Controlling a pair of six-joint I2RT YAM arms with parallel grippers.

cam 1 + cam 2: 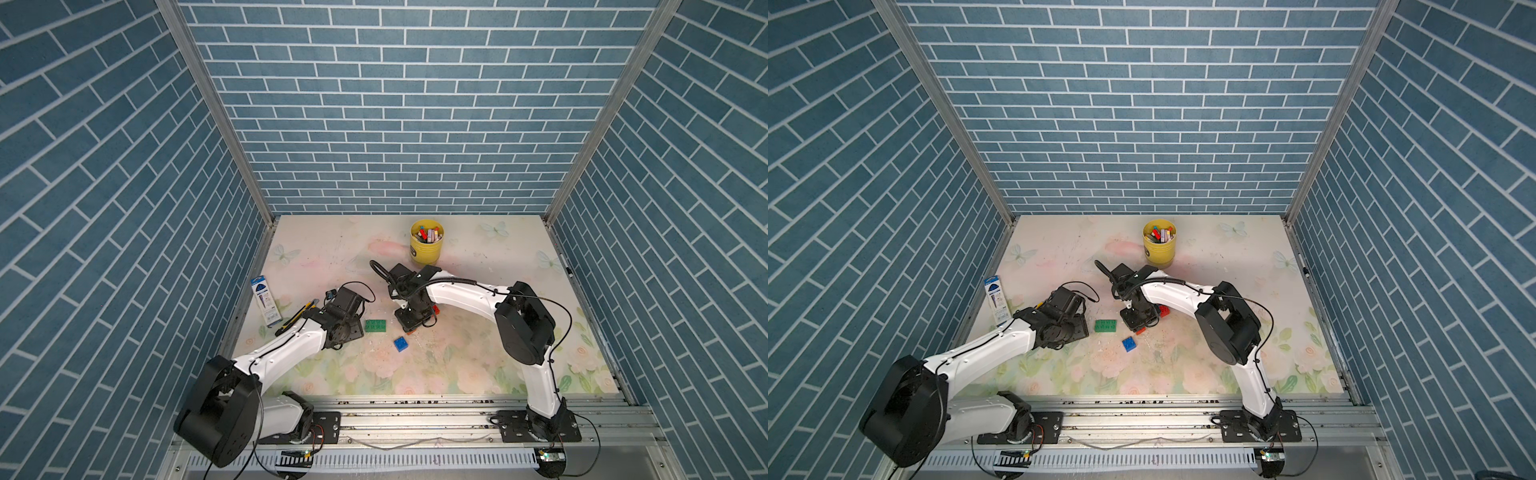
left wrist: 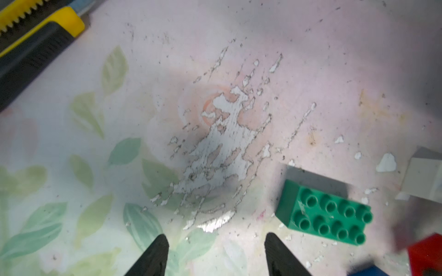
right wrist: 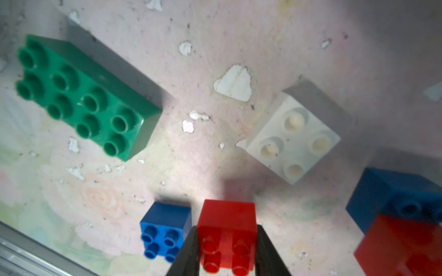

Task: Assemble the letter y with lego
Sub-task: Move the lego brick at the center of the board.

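Note:
The lego bricks lie apart on the floral table, and no letter y is in view. My right gripper [image 3: 227, 228] is shut on a red square brick [image 3: 227, 215] and holds it just above the table. Beside it sits a blue square brick [image 3: 165, 229]; farther off are the long green brick [image 3: 86, 95] and a white square brick [image 3: 294, 141]. At the frame's edge a second blue brick [image 3: 394, 198] touches a second red one [image 3: 401, 246]. In both top views the green brick [image 1: 375, 325] and blue brick [image 1: 401, 344] show. My left gripper [image 2: 215, 239] is open over bare table beside the green brick [image 2: 325, 212].
A yellow cup [image 1: 426, 245] of coloured sticks stands at the back. A blue-and-white package [image 1: 266, 301] and a yellow-black utility knife [image 2: 35, 35] lie at the left edge. The table's print is scraped white beneath my left gripper.

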